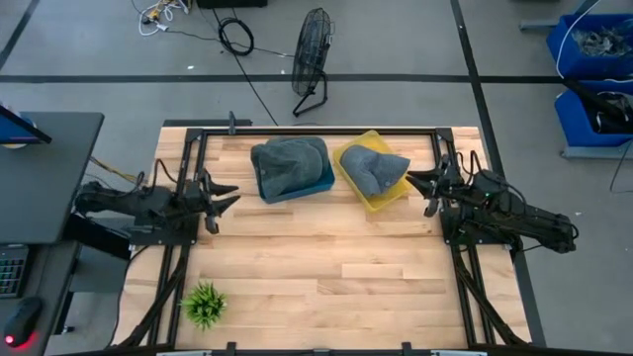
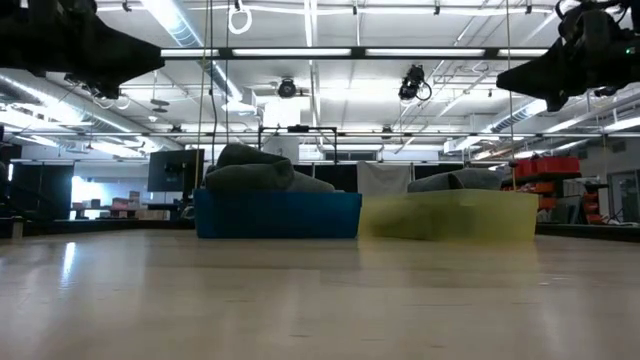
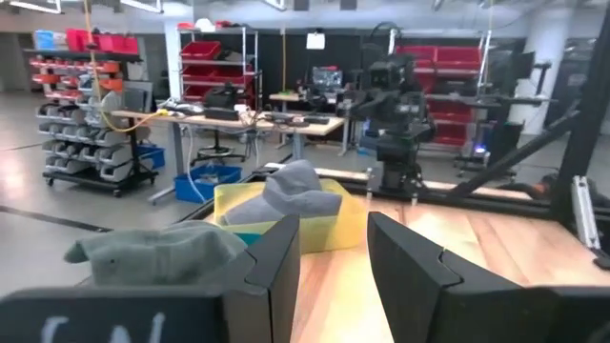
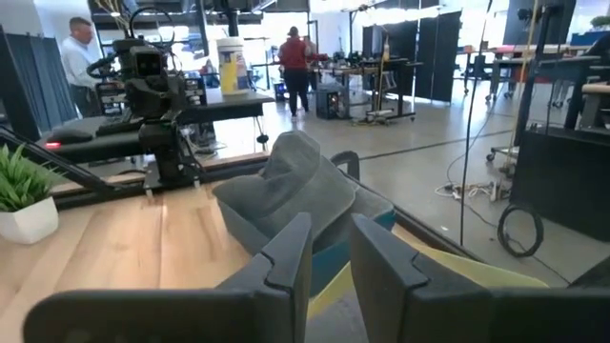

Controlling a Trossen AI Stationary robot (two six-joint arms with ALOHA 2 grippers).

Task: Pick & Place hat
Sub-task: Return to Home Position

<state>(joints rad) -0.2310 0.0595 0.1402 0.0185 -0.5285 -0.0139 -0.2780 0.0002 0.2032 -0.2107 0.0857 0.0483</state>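
Note:
Two hats rest in two bins at the table's far side. A grey-green hat (image 1: 290, 163) fills the blue bin (image 1: 321, 183); a grey-blue hat (image 1: 376, 170) lies in the yellow bin (image 1: 348, 178). In the low view the blue bin (image 2: 278, 215) is on the left and the yellow bin (image 2: 450, 215) on the right, each hat heaped above its rim. My left gripper (image 1: 226, 196) is open, left of the blue bin and above the table. My right gripper (image 1: 420, 183) is mostly shut just right of the yellow bin. Both point toward the bins. The left wrist view shows the gripper (image 3: 334, 257) open.
A small potted plant (image 1: 203, 302) stands near the table's near-left corner. A black metal frame (image 1: 316, 129) runs around the table's edges. Bare wood lies between the bins and the near edge. A fan (image 1: 312, 49) stands on the floor beyond. People (image 4: 297, 62) are in the room behind.

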